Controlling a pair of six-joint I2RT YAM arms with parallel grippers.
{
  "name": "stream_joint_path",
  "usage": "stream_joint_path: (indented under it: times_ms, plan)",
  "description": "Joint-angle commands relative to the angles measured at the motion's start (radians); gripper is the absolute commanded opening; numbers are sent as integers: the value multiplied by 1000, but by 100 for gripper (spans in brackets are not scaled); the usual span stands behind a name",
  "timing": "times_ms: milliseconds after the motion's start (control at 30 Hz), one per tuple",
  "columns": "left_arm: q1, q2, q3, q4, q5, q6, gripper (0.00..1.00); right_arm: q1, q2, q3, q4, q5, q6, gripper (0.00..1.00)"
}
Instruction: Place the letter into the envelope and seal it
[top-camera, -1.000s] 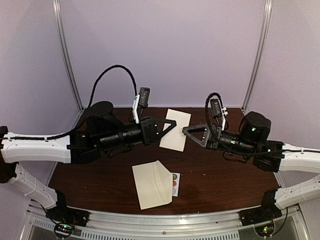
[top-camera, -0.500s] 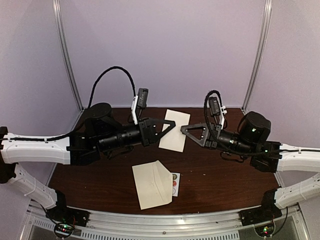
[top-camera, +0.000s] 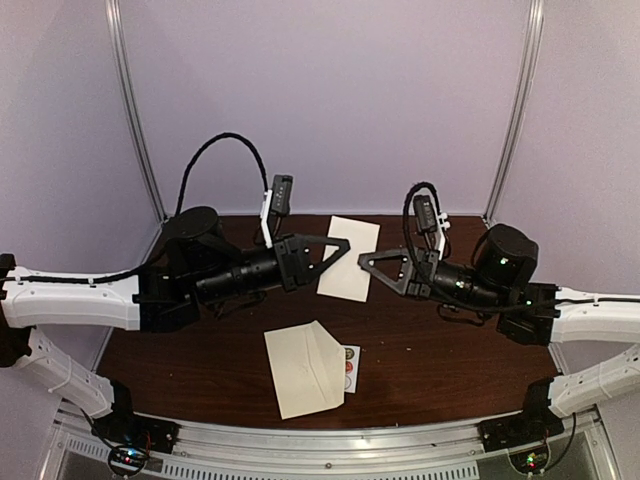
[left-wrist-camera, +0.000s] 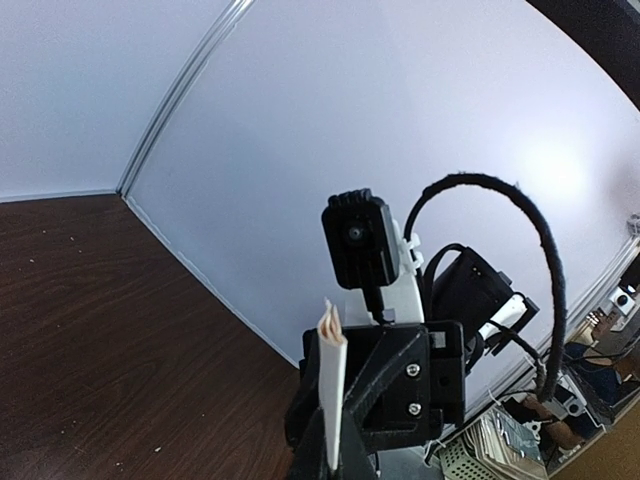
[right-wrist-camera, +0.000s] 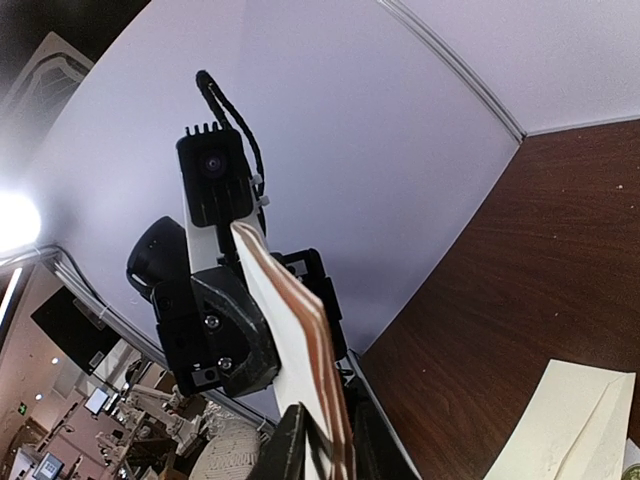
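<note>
Dark wood table (top-camera: 440, 350), pale lilac walls (top-camera: 330, 100), metal posts (top-camera: 135, 110)

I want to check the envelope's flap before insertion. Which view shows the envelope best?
The top external view: the envelope lies whole on the table, flap visible. The right wrist view catches only one corner, bottom right. The left wrist view misses it, showing just the held letter edge-on.
</note>
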Motion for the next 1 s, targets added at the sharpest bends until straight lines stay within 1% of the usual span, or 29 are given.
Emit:
stream_joint_path:
  times_ms: [0,67,133,167,233,267,333,367,467,567,633,733,833,967]
  plan:
    - [-7,-19,-14,52,11,-6,0,9,6,31,54,-27,1,12]
    - [-7,-17,-17,39,2,-6,0,9,8,29,58,-28,1,0]
    - [-7,-19,-17,9,-13,-2,0,9,-2,22,51,-15,-2,0]
    - [-7,-22,-19,-7,-22,0,3,9,-11,17,45,-5,-5,0]
    - [-7,-36,-30,-39,-50,1,16,8,-38,14,4,22,-25,0]
    - [-7,-49,-39,-61,-69,-1,24,7,-55,18,-40,57,-41,0]
    - [-6,-74,-59,-130,-125,-20,35,4,-92,28,-154,126,-69,0]
    - [-5,-87,-70,-173,-162,-32,39,-1,-108,33,-235,153,-78,0]
    - [-3,-123,-116,-297,-225,-88,49,-31,-129,37,-382,164,-88,0]
    - [7,-162,-198,-375,-253,-177,51,-50,-114,29,-480,129,-87,0]
    - [19,-189,-272,-386,-244,-244,52,-50,-87,21,-511,97,-80,0]
    - [36,-218,-390,-371,-210,-333,53,-51,-25,10,-521,27,-60,0]
    - [39,-218,-449,-369,-185,-396,53,-46,36,4,-505,-31,-40,0]
    - [59,-193,-505,-370,-152,-437,53,-33,119,14,-486,-60,-28,0]
